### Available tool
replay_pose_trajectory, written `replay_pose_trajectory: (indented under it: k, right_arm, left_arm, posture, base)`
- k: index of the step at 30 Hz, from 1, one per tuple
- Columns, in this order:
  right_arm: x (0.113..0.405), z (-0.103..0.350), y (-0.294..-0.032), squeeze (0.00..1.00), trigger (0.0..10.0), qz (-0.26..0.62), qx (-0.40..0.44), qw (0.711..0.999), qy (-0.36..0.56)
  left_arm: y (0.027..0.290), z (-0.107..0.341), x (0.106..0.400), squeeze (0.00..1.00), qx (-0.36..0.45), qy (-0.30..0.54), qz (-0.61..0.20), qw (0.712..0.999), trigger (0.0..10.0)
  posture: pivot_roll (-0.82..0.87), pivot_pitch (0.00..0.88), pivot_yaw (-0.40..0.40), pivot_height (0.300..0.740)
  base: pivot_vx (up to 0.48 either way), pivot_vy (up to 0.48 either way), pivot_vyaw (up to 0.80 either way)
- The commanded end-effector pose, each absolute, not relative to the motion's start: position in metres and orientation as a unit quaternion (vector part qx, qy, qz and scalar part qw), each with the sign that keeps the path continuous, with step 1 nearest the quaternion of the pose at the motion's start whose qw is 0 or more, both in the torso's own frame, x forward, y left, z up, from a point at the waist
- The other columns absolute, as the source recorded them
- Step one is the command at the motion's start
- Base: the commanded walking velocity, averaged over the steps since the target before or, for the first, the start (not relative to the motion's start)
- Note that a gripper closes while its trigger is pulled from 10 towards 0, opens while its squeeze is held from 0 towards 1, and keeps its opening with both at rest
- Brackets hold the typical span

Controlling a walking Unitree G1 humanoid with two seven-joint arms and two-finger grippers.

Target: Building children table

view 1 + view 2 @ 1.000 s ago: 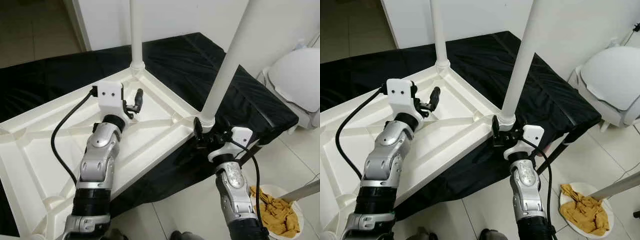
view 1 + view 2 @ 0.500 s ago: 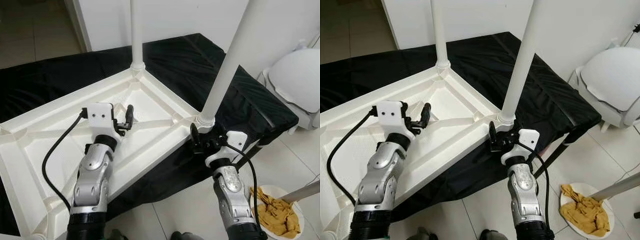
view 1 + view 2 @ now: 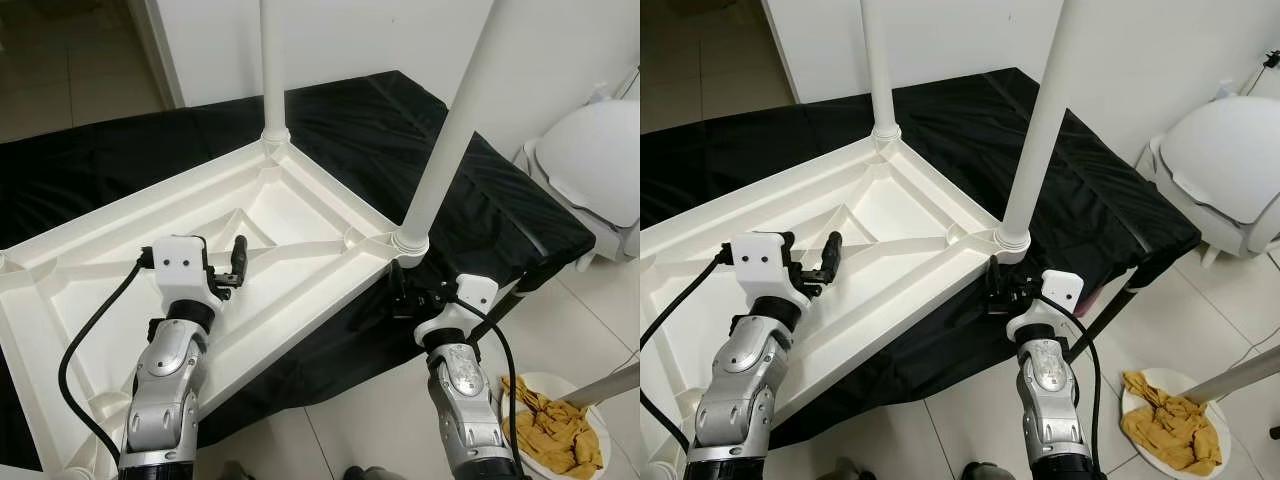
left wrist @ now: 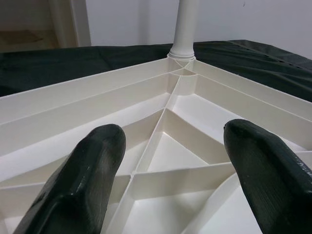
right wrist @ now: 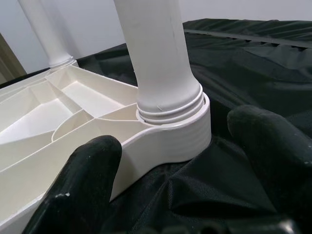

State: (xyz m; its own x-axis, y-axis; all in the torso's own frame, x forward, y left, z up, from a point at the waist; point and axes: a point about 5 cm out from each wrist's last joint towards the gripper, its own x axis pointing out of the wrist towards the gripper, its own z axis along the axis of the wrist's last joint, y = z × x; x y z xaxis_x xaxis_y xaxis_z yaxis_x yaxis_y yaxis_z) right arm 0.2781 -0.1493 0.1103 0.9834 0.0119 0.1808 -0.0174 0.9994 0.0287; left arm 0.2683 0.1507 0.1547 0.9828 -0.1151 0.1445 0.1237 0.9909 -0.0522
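Tabletop (image 3: 300,215), white plastic and inverted, lies ribbed underside up on a black cloth (image 3: 470,180) covering a raised surface, its near right corner overhanging toward the tiled floor. Two white legs stand upright in corner sockets: the far leg (image 3: 271,60) at the far corner and the near leg (image 3: 455,120) at the right corner, where thread rings show at its base in the right wrist view. The left gripper (image 3: 236,268) has drawn back toward the near left over the past second and now hovers over the central ribs, fingers (image 4: 92,161) spread apart and holding nothing. The right gripper (image 3: 400,290) has come away from the near leg's collar and dropped slightly, sitting just below and beside the socket, jaws open and empty. This withdrawal suggests that the near leg is judged seated and the hands are free for the next leg (two sockets on the left side appear unfilled, though partly out of frame). The moulding looks clean and undamaged, with diagonal stiffening ribs meeting at the centre. A plate with a yellow rag (image 3: 545,430) rests on the floor at near right.
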Motion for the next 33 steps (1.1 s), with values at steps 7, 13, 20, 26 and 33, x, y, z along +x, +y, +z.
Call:
replay_pose_trajectory:
  k: [7,13,20,26,33]
  right_arm:
    - [0.279,0.1,-0.156,0.0,10.0,-0.009,-0.001,0.998,-0.063]
    - [0.28,0.097,-0.159,0.0,10.0,-0.022,-0.006,0.999,-0.049]
    - [0.281,0.091,-0.162,0.0,10.0,-0.035,-0.016,0.999,-0.032]
    - [0.283,0.091,-0.163,0.0,10.0,-0.035,-0.02,0.999,-0.034]
    - [0.285,0.094,-0.16,0.0,10.0,-0.012,-0.04,0.998,-0.048]
  left_arm:
    - [0.15,0.148,0.261,0.0,-0.031,-0.068,-0.079,0.994,10.0]
    - [0.15,0.143,0.259,0.0,-0.023,-0.062,-0.081,0.995,10.0]
    - [0.151,0.136,0.255,0.0,-0.021,-0.055,-0.086,0.995,10.0]
    - [0.154,0.129,0.252,0.0,-0.018,-0.048,-0.081,0.995,10.0]
    - [0.156,0.123,0.251,0.0,-0.036,-0.045,-0.065,0.996,10.0]
  posture:
    - [-0.06,0.0,0.008,0.74]
    - [-0.06,0.0,0.009,0.74]
    - [-0.06,0.0,0.004,0.74]
    - [-0.06,0.0,-0.008,0.74]
    - [-0.05,0.0,-0.023,0.74]
  base:
    - [0.0,0.0,0.0]
    - [0.0,0.0,0.0]
    - [0.0,0.0,0.0]
    - [0.0,0.0,0.0]
    - [0.0,0.0,0.0]
